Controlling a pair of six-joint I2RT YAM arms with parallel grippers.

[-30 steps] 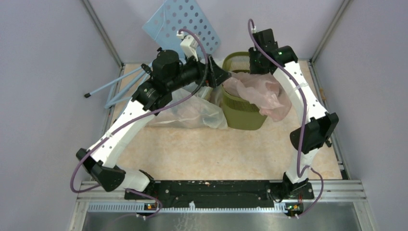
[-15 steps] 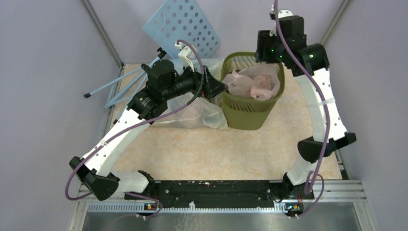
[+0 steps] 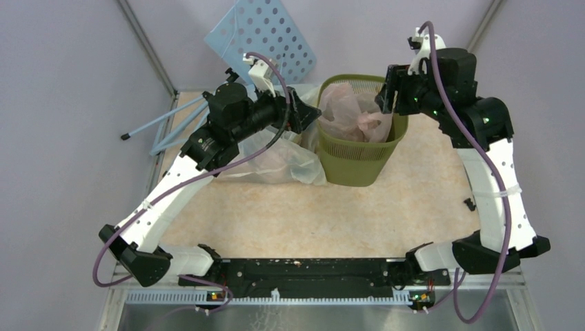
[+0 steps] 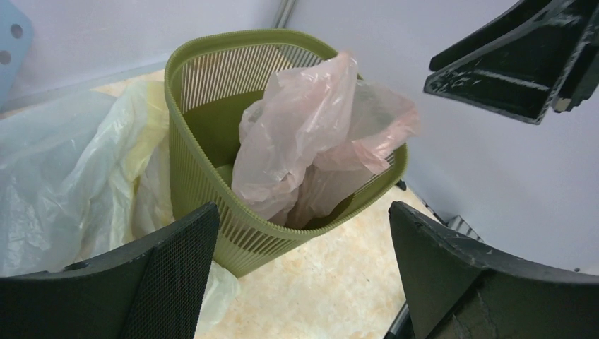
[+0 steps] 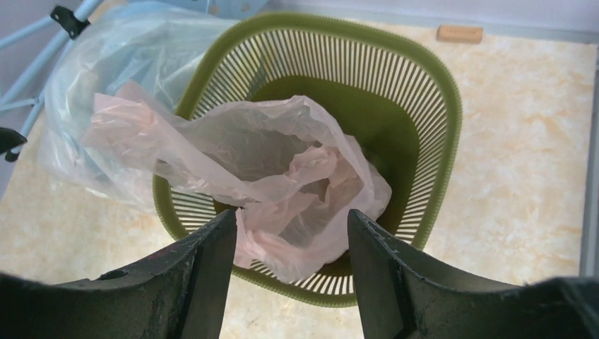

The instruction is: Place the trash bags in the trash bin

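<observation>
— Pale walls (image 3: 62, 138) on three sides, and a marbled beige bench (image 3: 290, 214) between them. What stood on it?

— The green mesh bin (image 3: 359, 162), upright toward the back, right of centre. A perforated blue board (image 3: 265, 34) leaned at the far wall behind it, and thin blue rods (image 3: 165, 121) lay at the back left.

— And the bags?

— The pink bag (image 3: 348, 110) sat inside the bin, crumpled, its top billowing above the rim. The clear bag (image 3: 276, 162) lay slumped on the bench just left of the bin, touching its side. A yellowish bag (image 4: 145, 141) was squeezed between that one and the bin wall.

— What about the tools?

— The left tool (image 3: 309, 114) hung over the clear bag by the bin's left rim, pointing at the bin. Its fingers were spread wide with nothing between them.

— The right one?

— The right tool (image 3: 388, 96) hovered at the bin's right rim, just beside the pink bag's top. Its fingers stood apart too. Its wrist view showed the bag lying below the gap, and the left wrist view showed that tool clear of the plastic. It gripped nothing.
</observation>
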